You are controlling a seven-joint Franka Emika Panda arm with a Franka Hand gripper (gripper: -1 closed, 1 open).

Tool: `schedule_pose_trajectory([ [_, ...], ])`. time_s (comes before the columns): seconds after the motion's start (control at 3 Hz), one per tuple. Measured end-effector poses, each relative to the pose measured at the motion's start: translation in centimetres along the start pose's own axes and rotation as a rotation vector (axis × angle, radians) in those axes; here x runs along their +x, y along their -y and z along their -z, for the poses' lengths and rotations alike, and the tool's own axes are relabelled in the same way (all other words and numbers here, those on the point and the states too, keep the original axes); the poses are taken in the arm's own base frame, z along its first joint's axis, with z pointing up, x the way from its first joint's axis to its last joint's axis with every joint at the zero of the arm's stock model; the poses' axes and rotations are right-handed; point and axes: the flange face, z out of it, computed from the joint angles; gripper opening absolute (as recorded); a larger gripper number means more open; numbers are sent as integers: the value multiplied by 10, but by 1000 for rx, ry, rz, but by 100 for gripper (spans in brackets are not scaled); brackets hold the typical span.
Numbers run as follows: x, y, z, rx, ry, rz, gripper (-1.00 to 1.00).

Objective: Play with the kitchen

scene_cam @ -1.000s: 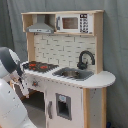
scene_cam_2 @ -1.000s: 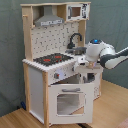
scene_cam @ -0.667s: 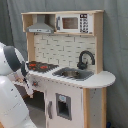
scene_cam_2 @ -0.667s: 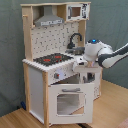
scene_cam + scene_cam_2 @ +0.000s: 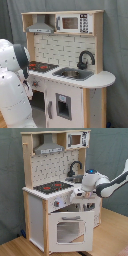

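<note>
Moved a little lower and nearer the cabinet front since a second ago, as seen in the second exterior view; gripper (image 5: 80,193) now just beside the front edge of the worktop, below the hob (image 5: 50,187) and above the windowed oven door (image 5: 70,230); whether touching the edge cannot be told; whether spread or pressed together cannot be told either.

Standing upright on the wooden table (image 5: 112,230) in front of a grey curtain (image 5: 115,60): the kitchen (image 5: 65,50), filling the middle of both exterior views; arm entering from the second exterior view's right and crowding the first exterior view's left.

Probably an approach step: closing in on something along the front panel, perhaps the oven door or a control just under the worktop; nothing visibly gripped. Next move likely calls for a slow, short advance to the chosen part, squared to the panel, then a gentle pull or push, with care not to shove or tip the light cabinet.

Counted: one kitchen; one arm with one gripper; one grey hood (image 5: 41,27); one toy microwave (image 5: 75,23); one black faucet (image 5: 85,59); one sink (image 5: 74,73); one hob with two red rings; one windowed oven door.
</note>
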Motion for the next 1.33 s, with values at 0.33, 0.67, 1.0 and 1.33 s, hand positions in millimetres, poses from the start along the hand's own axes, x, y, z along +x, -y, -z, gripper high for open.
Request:
schedule_pose_trajectory([
  [0.33,-3,-6,-6,3,-4,12,100],
  [0.67,-3,-6,-6,4,-5,13,-100],
  [1.0,-3,-6,-11,16,-9,30,-100],
  [1.33,-7,-5,-25,54,-23,62,-100],
])
